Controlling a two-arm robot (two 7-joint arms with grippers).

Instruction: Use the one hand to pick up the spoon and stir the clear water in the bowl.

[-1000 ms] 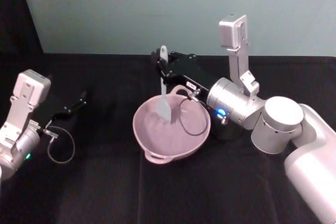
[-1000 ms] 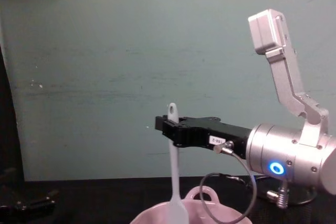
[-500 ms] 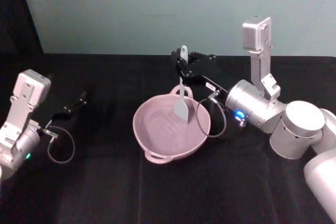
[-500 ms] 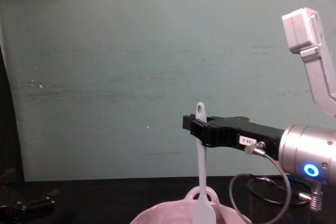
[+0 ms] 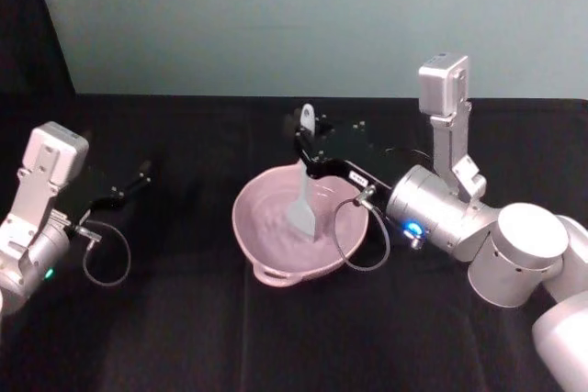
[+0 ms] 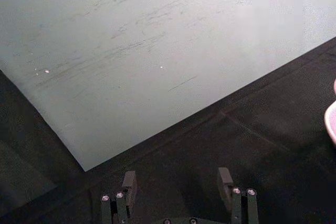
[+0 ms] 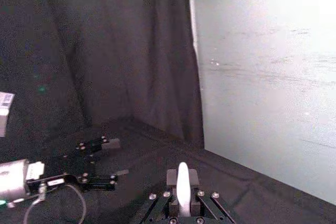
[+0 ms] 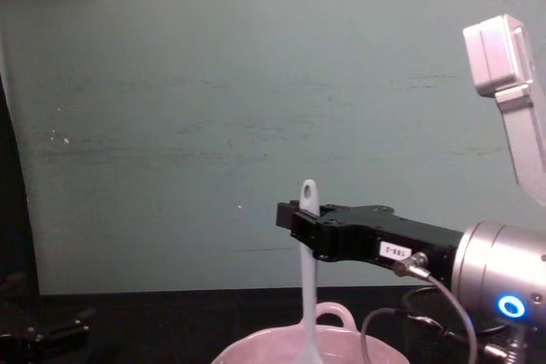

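The pale pink bowl (image 5: 266, 243) sits mid-table, its loop handle toward me. Faint ripples mark the clear water (image 5: 274, 220) inside. The white spoon (image 5: 303, 201) stands nearly upright with its flat head down in the bowl. My right gripper (image 5: 309, 148) is shut on the spoon's handle just below the hole end. From the chest the right gripper (image 8: 300, 220) reaches in from the right and holds the spoon (image 8: 307, 283) above the bowl (image 8: 256, 350). The handle tip of the spoon (image 7: 182, 183) sticks up between the jaws. My left gripper (image 6: 177, 182) is open and holds nothing.
My left arm rests at the table's left, its gripper (image 5: 140, 174) pointing toward the bowl with a cable loop (image 5: 103, 259) beside it. A dark mesh cup (image 8: 429, 303) stands behind my right wrist. A teal wall closes the back; black cloth covers the table.
The right gripper swung the spoon from the bowl's left to its back right, then back toward the middle and lower. The left arm has not moved.
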